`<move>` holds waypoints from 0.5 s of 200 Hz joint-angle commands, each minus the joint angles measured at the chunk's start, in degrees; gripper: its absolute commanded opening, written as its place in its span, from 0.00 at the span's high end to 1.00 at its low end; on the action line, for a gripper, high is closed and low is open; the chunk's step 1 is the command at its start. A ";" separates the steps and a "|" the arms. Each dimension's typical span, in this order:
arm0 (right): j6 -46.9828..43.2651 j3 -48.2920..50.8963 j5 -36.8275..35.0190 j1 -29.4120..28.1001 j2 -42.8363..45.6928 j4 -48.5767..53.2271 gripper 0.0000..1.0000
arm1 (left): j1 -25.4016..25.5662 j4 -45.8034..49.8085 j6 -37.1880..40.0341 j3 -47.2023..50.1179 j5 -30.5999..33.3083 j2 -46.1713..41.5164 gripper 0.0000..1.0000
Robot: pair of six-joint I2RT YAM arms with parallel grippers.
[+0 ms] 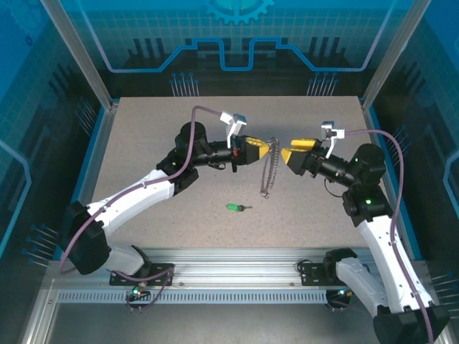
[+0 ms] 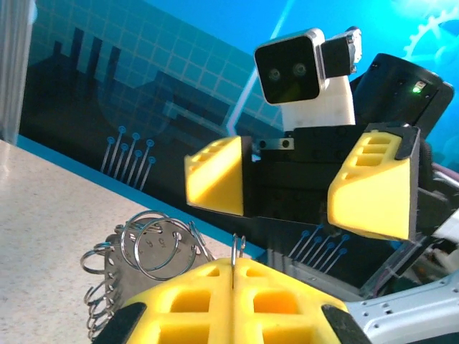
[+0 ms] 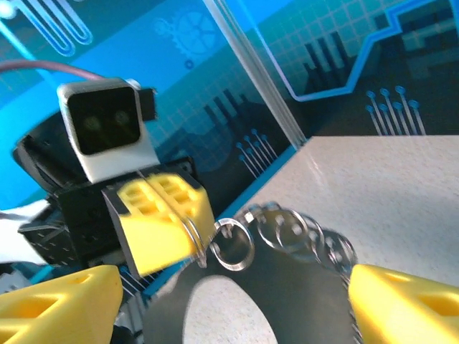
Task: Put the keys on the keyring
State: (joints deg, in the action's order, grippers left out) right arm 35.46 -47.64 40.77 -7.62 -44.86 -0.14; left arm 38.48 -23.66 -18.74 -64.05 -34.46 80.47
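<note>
Key (image 1: 234, 208): tiny, with a green plastic head and a short metal blade. It lay flat on the table (image 1: 143, 143), nearer the arm bases than both grippers, well apart from the keyring, held by nothing.
Key handling: judged light and rigid, small enough to slip or flip. Best pinched across the green head with the blade left free. Any hole in the head was too small to see.
Keyring (image 1: 268, 172): dark band loop with a string of silvery rings (image 2: 154, 244). It hung between the two grippers with its lower end dangling toward the table. Could not tell if it touched the table.
Keyring handling: judged light, with a floppy band, a loose swinging chain, and stiff, slick wire rings. Take it by one ring or the band edge and steady it before threading.
Left gripper (image 1: 267, 148): clenched, yellow fingers pressed together on one thin wire ring, carrying the keyring.
Right gripper (image 1: 287, 155): released, fingers spread wide, facing the left gripper. The band hung beyond its fingertips; contact could not be told.
Containers: none seen.
Step judged: key not yet on the keyring, and the right gripper was free to fetch it.
Risk: the ring could slide out of the thin pinch.
</note>
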 commanded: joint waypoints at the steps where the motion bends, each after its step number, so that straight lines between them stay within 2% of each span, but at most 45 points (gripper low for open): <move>1: -4.19 -0.84 -6.83 0.83 1.58 13.13 0.14 | 0.26 1.82 10.83 -2.03 3.15 -3.41 1.00; 54: -3.00 6.38 -11.68 0.90 1.22 14.72 0.11 | 0.39 -5.81 23.00 3.76 12.76 -5.56 1.00; 100: -0.97 12.29 -11.76 0.85 -2.59 10.67 0.11 | 0.46 -8.31 29.53 5.02 15.64 -5.93 1.00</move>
State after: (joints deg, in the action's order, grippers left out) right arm 33.43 -37.47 29.95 -7.42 -46.44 12.01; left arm 38.48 -26.48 4.10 -59.66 -21.85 76.51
